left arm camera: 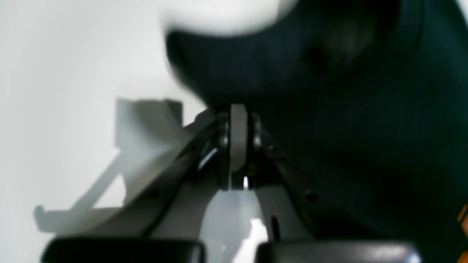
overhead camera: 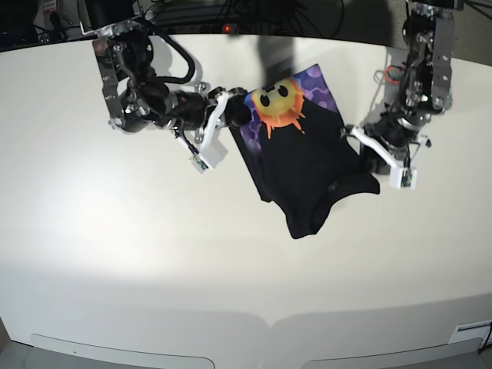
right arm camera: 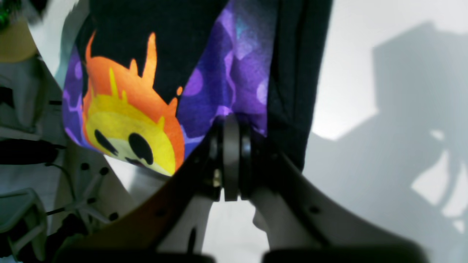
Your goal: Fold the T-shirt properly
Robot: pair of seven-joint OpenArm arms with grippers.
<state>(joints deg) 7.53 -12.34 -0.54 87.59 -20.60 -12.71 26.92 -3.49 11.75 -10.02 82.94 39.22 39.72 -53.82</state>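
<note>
Black T-shirt (overhead camera: 307, 165) is pinched, upper centre of base view | right gripper (right arm camera: 231, 120) clamped on printed edge | left gripper (left arm camera: 238, 109) clamped on plain edge | soft, limp, light; best held at corners

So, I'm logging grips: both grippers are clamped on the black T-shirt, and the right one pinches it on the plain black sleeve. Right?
Not quite. The right gripper is shut on the T-shirt at the purple printed patch beside the sun face, as the right wrist view shows. The left gripper does clamp black cloth.
</note>
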